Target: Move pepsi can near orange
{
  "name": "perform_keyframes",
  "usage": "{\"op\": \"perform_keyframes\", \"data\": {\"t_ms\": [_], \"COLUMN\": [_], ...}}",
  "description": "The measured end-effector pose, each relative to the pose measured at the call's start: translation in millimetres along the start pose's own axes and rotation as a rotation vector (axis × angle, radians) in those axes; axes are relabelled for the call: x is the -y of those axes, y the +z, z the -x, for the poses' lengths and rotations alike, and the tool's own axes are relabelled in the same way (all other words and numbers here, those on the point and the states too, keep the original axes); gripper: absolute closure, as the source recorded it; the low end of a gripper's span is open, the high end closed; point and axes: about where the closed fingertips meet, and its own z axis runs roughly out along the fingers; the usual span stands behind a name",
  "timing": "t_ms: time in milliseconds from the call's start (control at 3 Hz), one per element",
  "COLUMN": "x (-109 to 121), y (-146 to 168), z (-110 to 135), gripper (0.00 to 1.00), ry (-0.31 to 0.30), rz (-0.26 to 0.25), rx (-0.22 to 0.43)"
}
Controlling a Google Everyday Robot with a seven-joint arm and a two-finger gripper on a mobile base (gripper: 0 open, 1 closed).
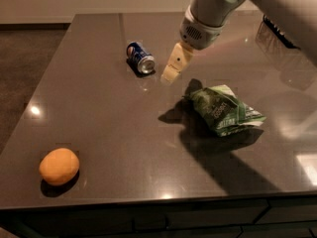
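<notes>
Camera view: pepsi can (140, 57) lies on its side far across the table (99, 123), likely light, thin-walled, prone to roll; grasp across its barrel. Gripper (171, 73) hovers just beside it; fully open.

Pepsi can (140, 57) is dark blue with a silver end. The orange (59, 166) is plain orange-yellow, and the snack bag (223, 110) is green with pale print. The bench (124, 128) is glossy dark grey. The gripper (169, 76), up toward the back edge, is pale cream.
</notes>
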Motion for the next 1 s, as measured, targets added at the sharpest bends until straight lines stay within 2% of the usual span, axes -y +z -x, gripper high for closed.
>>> {"op": "perform_keyframes", "data": {"t_ms": [333, 1000], "x": [3.9, 19.1], "y": [31.5, 79.0], "z": [35.6, 93.4], "gripper": [0.00, 0.00], "ry": [0.066, 0.141], "rz": [0.016, -0.043], "rx": [0.046, 0.094]}}
